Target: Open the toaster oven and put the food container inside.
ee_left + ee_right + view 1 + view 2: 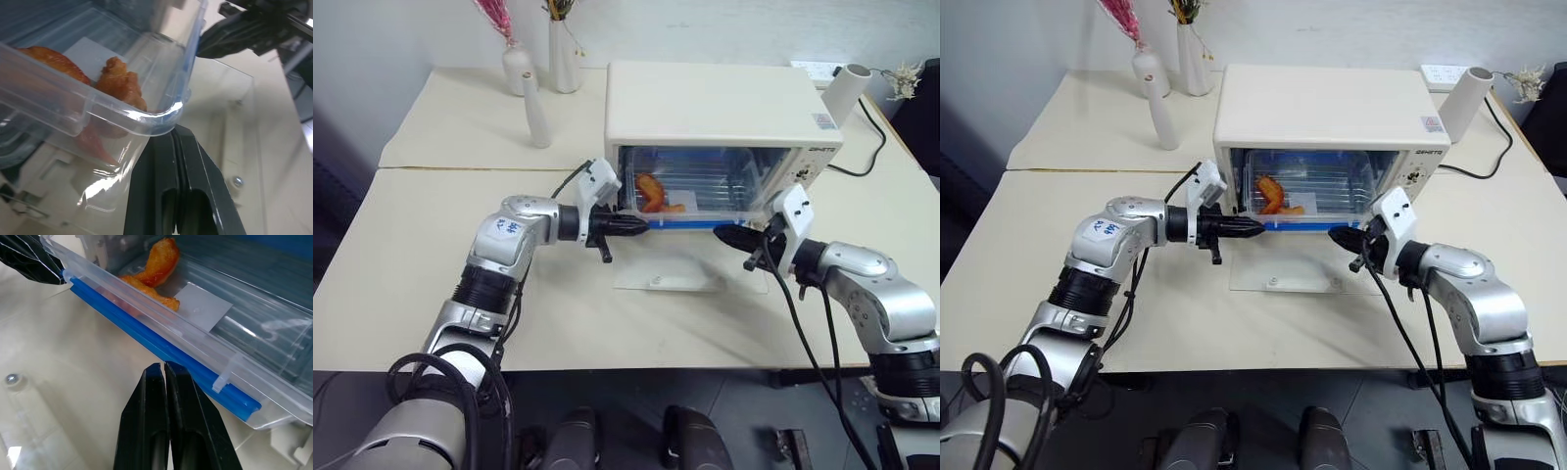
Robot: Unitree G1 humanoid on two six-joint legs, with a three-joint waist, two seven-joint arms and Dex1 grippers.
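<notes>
The cream-white toaster oven (pixel 715 103) stands at the back of the table with its glass door (pixel 690 269) folded down flat in front. The clear food container (pixel 690 196), with a blue clip strip (pixel 161 347) and orange food (pixel 117 81) inside, sits in the oven's mouth with its front edge sticking out. My left gripper (pixel 641 227) is shut, its tips at the container's front left corner (pixel 166 110). My right gripper (pixel 722 236) is shut too, pointing at the blue strip from just in front, above the door glass. Neither holds anything.
White vases (pixel 564 54) and a slim white bottle (pixel 537 113) stand at the back left. A white cylinder (pixel 847 93), a power strip (pixel 818 69) and a black cord (pixel 871 137) are behind the oven on the right. The near tabletop is bare.
</notes>
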